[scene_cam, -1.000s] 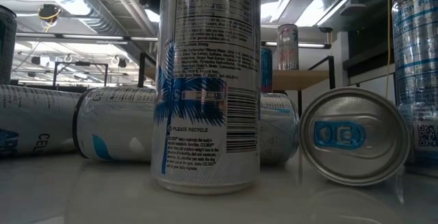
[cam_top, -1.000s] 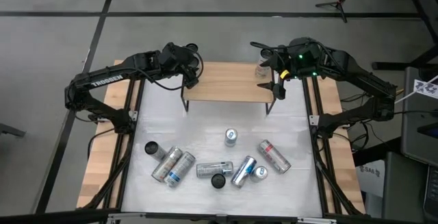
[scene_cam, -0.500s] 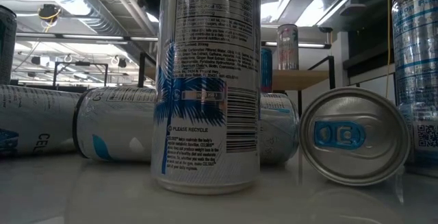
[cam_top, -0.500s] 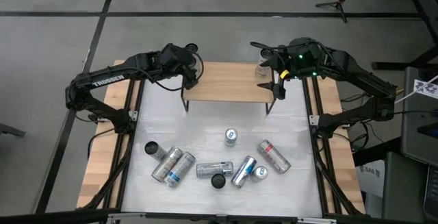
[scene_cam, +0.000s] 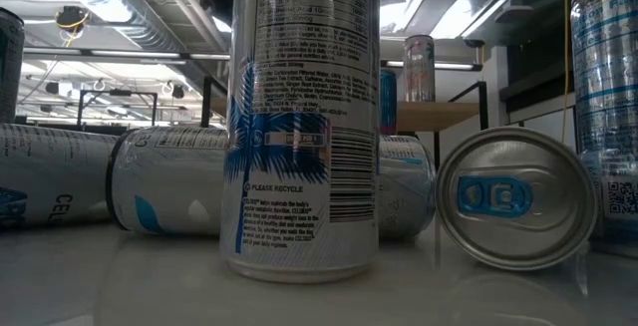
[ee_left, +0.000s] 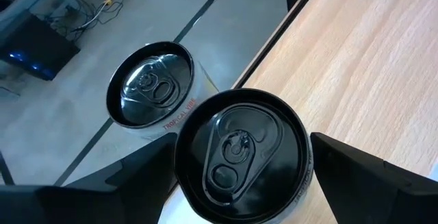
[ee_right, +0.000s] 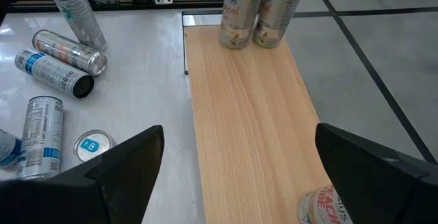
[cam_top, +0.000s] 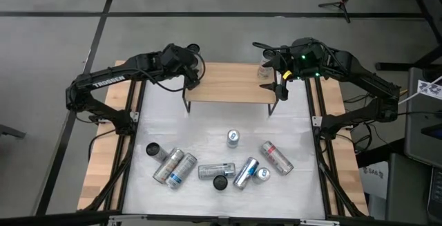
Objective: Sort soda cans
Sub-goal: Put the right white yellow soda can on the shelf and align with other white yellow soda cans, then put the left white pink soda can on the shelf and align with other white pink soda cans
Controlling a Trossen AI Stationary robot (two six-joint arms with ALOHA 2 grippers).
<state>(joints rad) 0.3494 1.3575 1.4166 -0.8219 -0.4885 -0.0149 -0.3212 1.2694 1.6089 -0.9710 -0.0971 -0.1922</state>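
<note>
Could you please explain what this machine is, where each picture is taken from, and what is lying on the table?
This is a robot with two dark arms, each ending in a two-finger tool. The overhead picture shows the whole table: the left tool and right tool both sit at a raised wooden shelf at the far end. The low picture looks across the tabletop; the other two come from cameras on the wrists. Soda cans lie scattered on the near half, some upright, some tipped over. The left wrist picture shows two dark-topped cans standing on the shelf, one between the open fingers. The right tool is open and holds nothing.
</note>
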